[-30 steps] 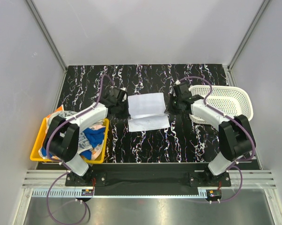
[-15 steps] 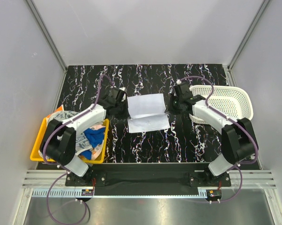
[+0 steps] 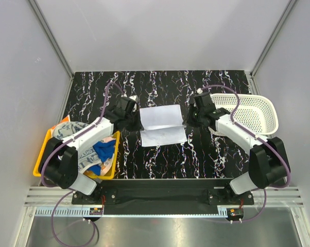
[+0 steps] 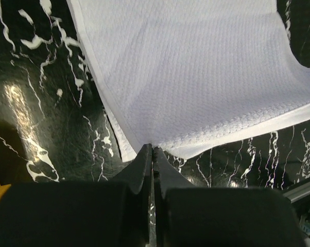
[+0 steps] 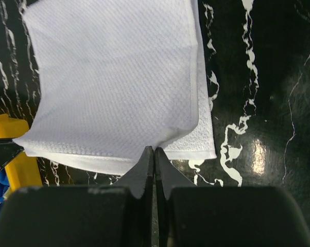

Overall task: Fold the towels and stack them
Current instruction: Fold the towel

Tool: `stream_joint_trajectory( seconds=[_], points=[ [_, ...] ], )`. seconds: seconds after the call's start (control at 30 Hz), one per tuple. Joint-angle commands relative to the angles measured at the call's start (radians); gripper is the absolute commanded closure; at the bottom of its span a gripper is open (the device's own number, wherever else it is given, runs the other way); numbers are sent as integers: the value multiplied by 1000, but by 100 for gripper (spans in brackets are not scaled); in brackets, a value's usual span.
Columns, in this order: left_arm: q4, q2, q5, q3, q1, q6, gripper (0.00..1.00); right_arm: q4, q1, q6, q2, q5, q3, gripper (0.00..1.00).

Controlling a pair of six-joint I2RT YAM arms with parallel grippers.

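White towel (image 3: 162, 135) lies in the middle of the black marbled table (image 3: 206, 154), between my two arms, its side hems running near to far and square to the table edges. It is caught part-way through a fold. A lower layer lies flat on the table and shows as a strip on the near side. An upper flap (image 3: 160, 116) sits over the far part, with its long axis running left to right. From both wrist cameras I see that flap raised off the layer under it.

My left gripper (image 3: 138, 122) is pinched shut on the flap's near left corner. In the left wrist view the closed tips (image 4: 151, 150) meet right at the hem of the cloth (image 4: 196, 77). My right gripper (image 3: 185, 122) is likewise clamped on the near right corner, its tips (image 5: 154, 150) biting the edge of the weave (image 5: 114, 82).

Both arms reach out from their bases at the near edge and angle inward, so the wrists face each other across the towel. My left arm passes over the yellow bin (image 3: 40, 164) at near left, which holds a blue towel (image 3: 104, 150) and other crumpled patterned cloths. My right arm crosses the left end of the white basket (image 3: 250, 110) at far right.
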Motion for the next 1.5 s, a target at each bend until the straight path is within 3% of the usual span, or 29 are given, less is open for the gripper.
stream_joint_trajectory(
  seconds=[0.0, 0.13, 0.4, 0.47, 0.53, 0.83, 1.13, 1.47],
  points=[
    [4, -2, -48, -49, -2, 3, 100, 27, -3, 6, 0, 33, -51, 100],
    [45, 19, -40, -115, -20, -9, 99, 58, -3, 16, 1, 21, -110, 96],
    [57, 29, -51, -152, -45, -24, 88, 117, -3, 28, -25, -39, -205, 71],
    [48, 20, -53, -155, -47, -26, 83, 107, -3, 25, -46, -33, -209, 71],
    [39, 10, -43, -155, -47, -24, 68, 92, -3, 16, -57, -13, -206, 70],
    [-45, -53, -56, -117, -67, -10, 52, 77, -1, -9, -36, -10, -157, 69],
    [-102, -34, -121, -42, -67, -7, 45, 77, 0, -49, 79, 28, -47, 68],
    [-96, 228, -183, 214, 58, -7, 46, 46, -9, -191, 337, 98, 275, 67]
  ],
)
